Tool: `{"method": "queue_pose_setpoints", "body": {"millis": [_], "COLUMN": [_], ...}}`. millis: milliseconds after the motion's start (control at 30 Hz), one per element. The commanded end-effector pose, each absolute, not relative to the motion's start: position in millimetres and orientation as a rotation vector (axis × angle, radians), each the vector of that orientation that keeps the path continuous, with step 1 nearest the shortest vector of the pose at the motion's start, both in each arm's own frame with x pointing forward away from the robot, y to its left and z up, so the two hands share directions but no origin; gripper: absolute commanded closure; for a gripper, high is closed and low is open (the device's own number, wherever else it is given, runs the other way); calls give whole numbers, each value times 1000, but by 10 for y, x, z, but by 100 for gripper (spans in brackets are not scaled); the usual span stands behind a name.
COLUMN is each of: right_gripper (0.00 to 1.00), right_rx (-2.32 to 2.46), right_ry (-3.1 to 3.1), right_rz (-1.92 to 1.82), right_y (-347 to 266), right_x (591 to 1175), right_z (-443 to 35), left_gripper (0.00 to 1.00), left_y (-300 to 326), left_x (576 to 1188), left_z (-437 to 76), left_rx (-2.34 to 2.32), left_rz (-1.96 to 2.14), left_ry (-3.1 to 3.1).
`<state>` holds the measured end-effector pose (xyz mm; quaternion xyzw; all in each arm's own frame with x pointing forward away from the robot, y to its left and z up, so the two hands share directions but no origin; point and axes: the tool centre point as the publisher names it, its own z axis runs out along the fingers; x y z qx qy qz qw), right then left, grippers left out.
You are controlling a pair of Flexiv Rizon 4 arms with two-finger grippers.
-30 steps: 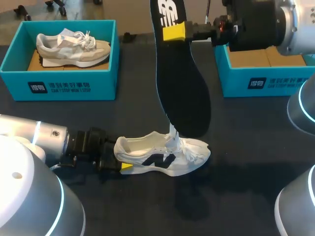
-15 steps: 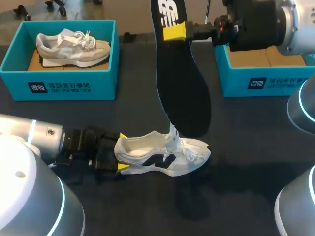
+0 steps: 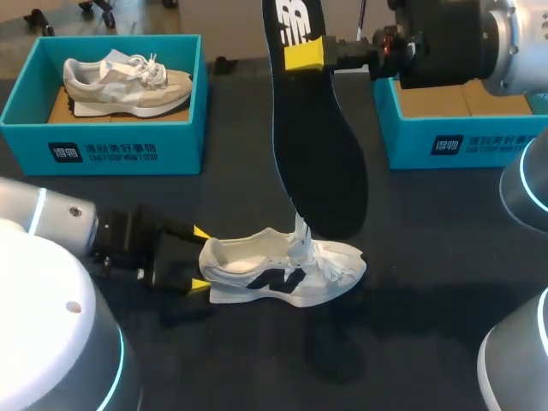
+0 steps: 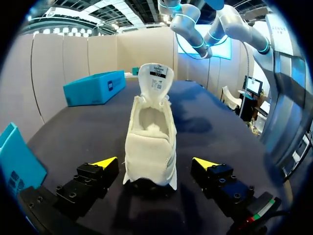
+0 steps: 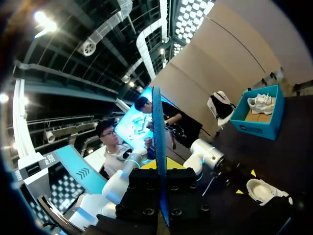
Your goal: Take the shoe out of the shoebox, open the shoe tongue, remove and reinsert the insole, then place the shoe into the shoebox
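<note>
Since a second ago my left gripper (image 3: 199, 258) has let go of the heel and backed off to the left; everything else has held its place.

At the far left, the left shoebox (image 3: 111, 150) is teal with black print on its front, and a beige shoe (image 3: 128, 84) lies inside it. The right wrist view catches this box (image 5: 259, 115) too, far off past the arm.

Nearer, the left gripper stands wide open with a yellow tip on each side of the heel of the white shoe (image 3: 282, 270), neither one touching it. This shoe rests on its sole on the dark table (image 3: 428, 257), toe to the right, with a dark logo on its side. The left wrist view looks from between the open fingers (image 4: 154, 162) into the shoe's mouth (image 4: 151, 137). It shows the pale lining and the tongue (image 4: 157, 78) standing upright with a printed label on it, which the head view does not show.

Above and behind the shoe, the black insole (image 3: 312, 145) hangs upright with a white logo near its top. I cannot tell whether its lower end touches the shoe. My right gripper (image 3: 304, 56) is clamped on it near the top. Its own wrist view shows the insole (image 5: 157, 147) edge-on between the fingers.

At the far right stands the right shoebox (image 3: 454, 141), teal with the same style of print.
</note>
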<state>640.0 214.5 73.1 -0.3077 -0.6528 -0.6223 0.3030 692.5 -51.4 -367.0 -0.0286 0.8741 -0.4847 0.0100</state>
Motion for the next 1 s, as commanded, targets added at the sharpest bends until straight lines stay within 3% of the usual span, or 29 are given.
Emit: {"method": "queue_pose_setpoints", "body": {"millis": [33, 633, 1000], "right_gripper": [100, 100, 100], "right_rx": [-820, -820, -820], "right_ry": [-1731, -1731, -1731], "right_rz": [-1650, -1650, -1650], "right_y": [2179, 2179, 2179], "right_x": [6401, 6401, 6401], "right_z": [722, 722, 722], "left_gripper": [0, 0, 0], "left_y": [-469, -469, -405], "left_x": [6857, 6857, 6763], "left_z": [-3575, -3575, -3380], "left_rx": [-94, -94, -127], "left_rz": [-1465, -1465, -1262], "left_ry": [2752, 2752, 2777]}}
